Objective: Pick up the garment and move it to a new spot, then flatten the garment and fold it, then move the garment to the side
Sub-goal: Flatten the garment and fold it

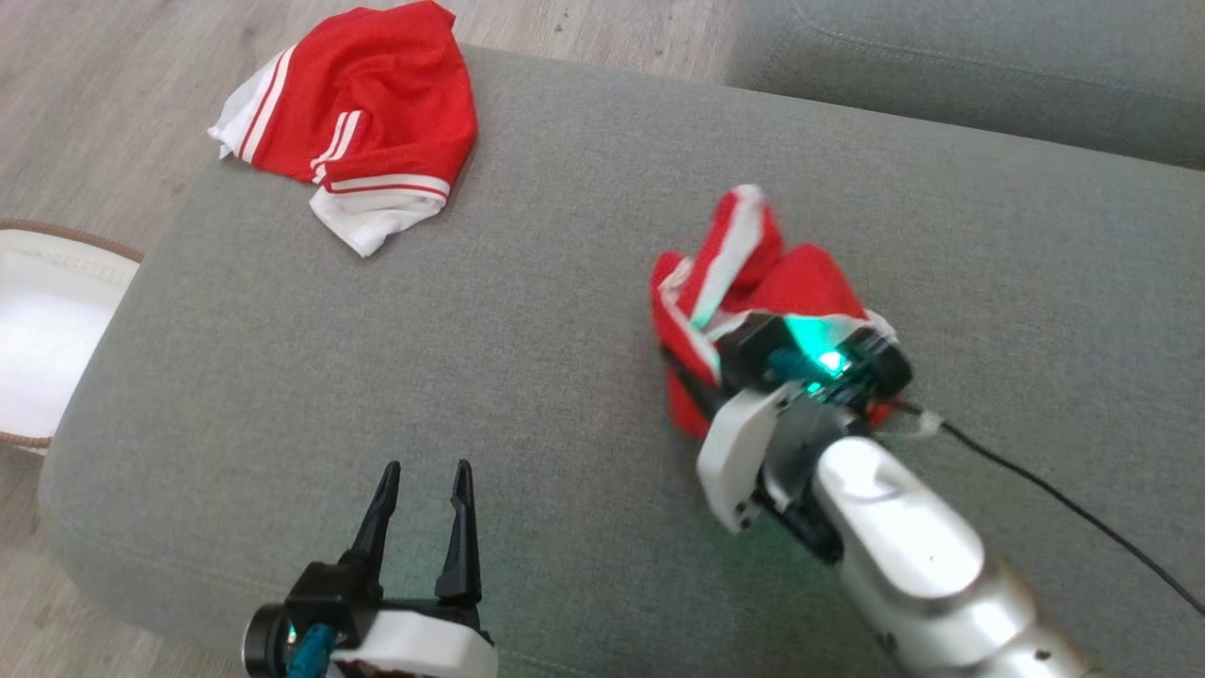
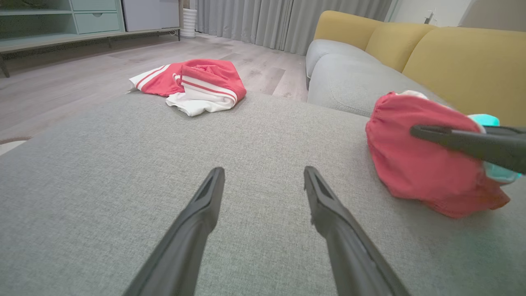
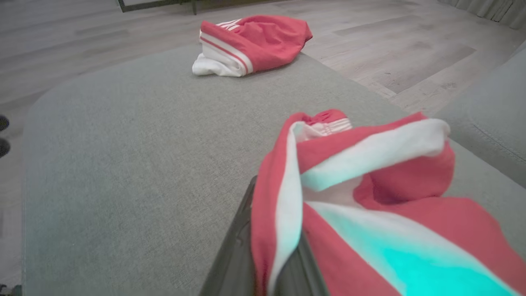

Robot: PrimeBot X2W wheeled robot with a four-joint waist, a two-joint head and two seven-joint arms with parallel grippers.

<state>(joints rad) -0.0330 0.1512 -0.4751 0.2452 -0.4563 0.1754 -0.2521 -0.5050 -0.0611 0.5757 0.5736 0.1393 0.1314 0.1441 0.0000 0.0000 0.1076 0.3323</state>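
Over the right side of the grey cushion [image 1: 527, 377], the right gripper [image 1: 764, 347] was clamped on the bunched red-and-white garment [image 1: 805, 278]. That looked like the carrying step; the next move called for laying it on bare cushion and spreading it. The left gripper [image 1: 425, 471] hung with fingers apart, empty. No writing could be read.

Near garment [image 1: 800, 282]: no readable text (just red cloth with white stripes).
Far garment [image 1: 377, 104]: no lettering, number or logo legible.
Sofa seat [image 1: 527, 377]: no tag or brand mark legible.
Forearm shell [image 1: 904, 537]: no marking legible.
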